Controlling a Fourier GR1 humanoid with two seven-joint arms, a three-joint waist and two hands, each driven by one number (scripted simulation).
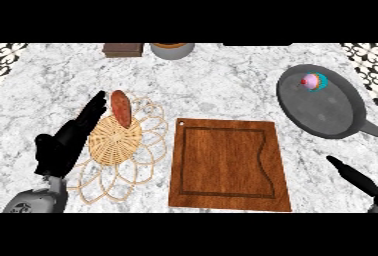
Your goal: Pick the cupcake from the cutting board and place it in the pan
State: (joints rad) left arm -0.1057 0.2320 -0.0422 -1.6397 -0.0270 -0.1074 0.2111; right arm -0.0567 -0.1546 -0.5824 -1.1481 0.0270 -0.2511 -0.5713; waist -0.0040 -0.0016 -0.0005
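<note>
Look for the cupcake point(313, 81) inside the pan point(325, 112), far right on the counter point(221, 85), lying on its side on the pan's floor toward its far rim. Cutting board point(229, 165) in the near middle with no load on it, so reads as placed, with only a pull-back of the arm left to do.

Note the right hand point(348, 170) low at the near right, just near of the pan's handle point(369, 129), visible fingers straight and holding nothing. Probably kept low there to stay off the rim and the cupcake.

Note the left hand point(70, 137) at the near left, fingers straight and apart, empty, resting at the left edge of the woven mat point(111, 142) that carries a reddish-brown oblong food item point(122, 107).

Plenty of bare counter between board and pan for drawing the right arm toward the near edge. Mind the handle jutting right, close to that hand.

Well clear along the far edge: a brown box point(122, 49) and a grey pot point(172, 50).
</note>
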